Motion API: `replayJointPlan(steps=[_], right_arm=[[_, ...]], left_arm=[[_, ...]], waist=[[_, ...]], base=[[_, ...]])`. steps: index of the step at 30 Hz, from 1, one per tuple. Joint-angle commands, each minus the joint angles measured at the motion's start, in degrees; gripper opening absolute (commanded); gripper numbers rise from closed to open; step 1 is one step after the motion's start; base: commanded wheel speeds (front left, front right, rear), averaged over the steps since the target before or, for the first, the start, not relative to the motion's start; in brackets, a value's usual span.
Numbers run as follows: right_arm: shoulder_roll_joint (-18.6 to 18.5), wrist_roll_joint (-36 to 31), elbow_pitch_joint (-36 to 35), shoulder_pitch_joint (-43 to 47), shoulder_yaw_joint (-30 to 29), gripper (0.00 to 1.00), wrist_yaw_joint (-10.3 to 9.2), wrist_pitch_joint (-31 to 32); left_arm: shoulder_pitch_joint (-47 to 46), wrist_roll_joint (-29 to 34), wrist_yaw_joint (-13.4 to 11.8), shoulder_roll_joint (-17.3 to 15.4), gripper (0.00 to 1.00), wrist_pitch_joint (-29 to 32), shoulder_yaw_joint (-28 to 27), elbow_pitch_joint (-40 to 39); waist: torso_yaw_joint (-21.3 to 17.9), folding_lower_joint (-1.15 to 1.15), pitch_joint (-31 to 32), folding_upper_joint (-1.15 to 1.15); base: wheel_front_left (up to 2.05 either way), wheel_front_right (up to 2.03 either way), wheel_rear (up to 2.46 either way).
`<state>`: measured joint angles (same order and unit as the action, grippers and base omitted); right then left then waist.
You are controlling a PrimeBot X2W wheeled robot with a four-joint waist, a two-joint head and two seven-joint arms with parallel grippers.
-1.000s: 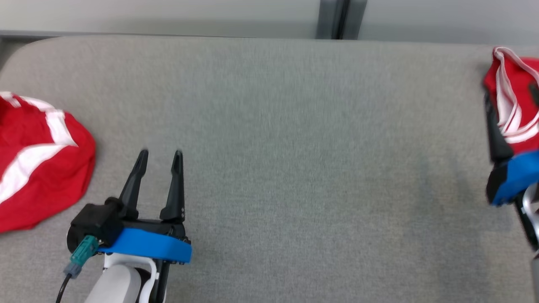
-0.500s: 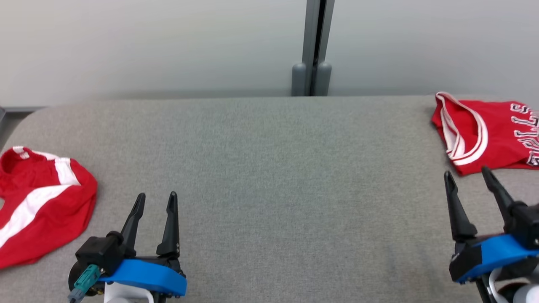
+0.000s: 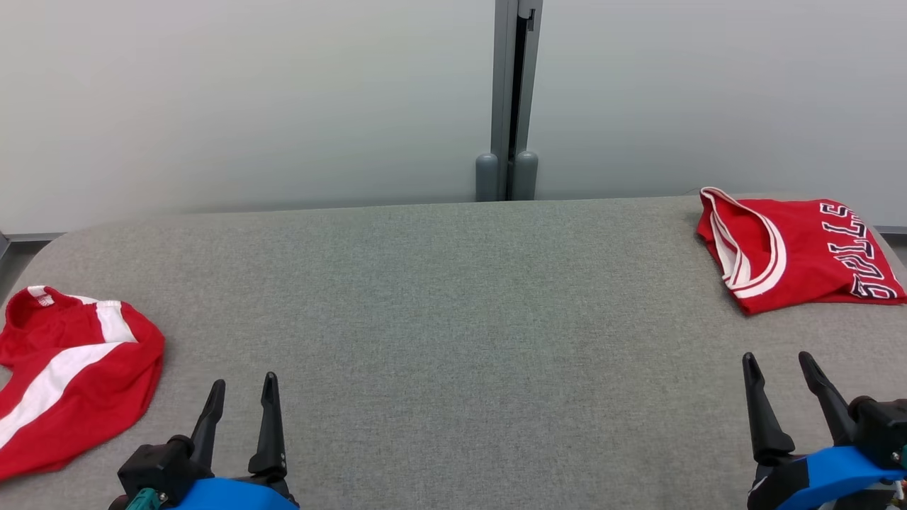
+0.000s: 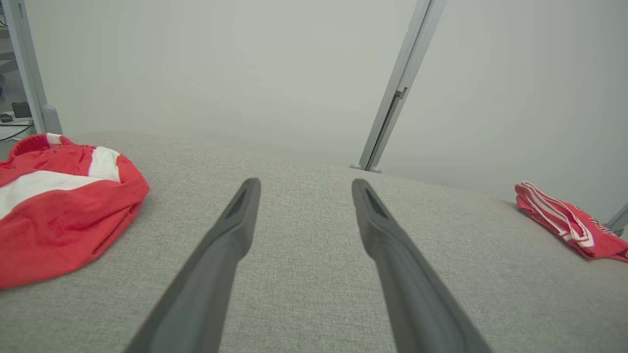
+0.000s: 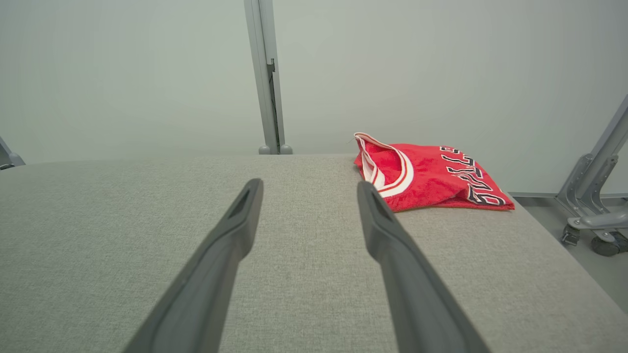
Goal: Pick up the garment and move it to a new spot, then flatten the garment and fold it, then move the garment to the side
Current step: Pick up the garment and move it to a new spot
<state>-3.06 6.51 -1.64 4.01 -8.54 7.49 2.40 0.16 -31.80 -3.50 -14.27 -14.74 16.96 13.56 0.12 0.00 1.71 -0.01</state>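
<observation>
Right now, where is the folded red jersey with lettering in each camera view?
Head view: jersey, far right, at the back of the table.
Left wrist view: jersey at the right edge.
Right wrist view: jersey right of centre.
Shared landmark: grey wall post behind the table.

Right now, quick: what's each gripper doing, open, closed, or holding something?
Left gripper: open, holding nothing.
Right gripper: open, holding nothing.

Jersey (image 3: 793, 251) far right on table (image 3: 453, 319); shorts (image 3: 71, 382) near left.
</observation>
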Motion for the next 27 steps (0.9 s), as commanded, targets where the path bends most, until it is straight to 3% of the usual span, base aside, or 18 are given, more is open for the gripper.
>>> replayJointPlan(steps=[1,15,27], right_arm=[[0.17,0.47,0.27,0.38,0.09,1.00,0.01,-0.55],[0.19,1.18,3.05,-0.04,0.89,1.00,0.01,-2.68],[0.17,1.99,5.70,-0.31,2.83,1.00,0.01,-4.36]], left_arm=[[0.51,-0.14,-0.27,-0.25,1.00,-0.25,-0.47,-0.36],[0.70,-0.15,-0.64,-0.64,1.00,0.47,0.12,-1.52],[0.86,0.45,-1.51,-2.58,1.00,1.78,0.24,-4.00]], waist=[[0.19,0.00,-0.05,0.01],[2.18,0.00,-0.32,0.01],[13.83,0.00,-0.46,0.01]], base=[[0.00,0.00,0.00],[0.00,0.00,0.00],[0.00,0.00,0.00]])
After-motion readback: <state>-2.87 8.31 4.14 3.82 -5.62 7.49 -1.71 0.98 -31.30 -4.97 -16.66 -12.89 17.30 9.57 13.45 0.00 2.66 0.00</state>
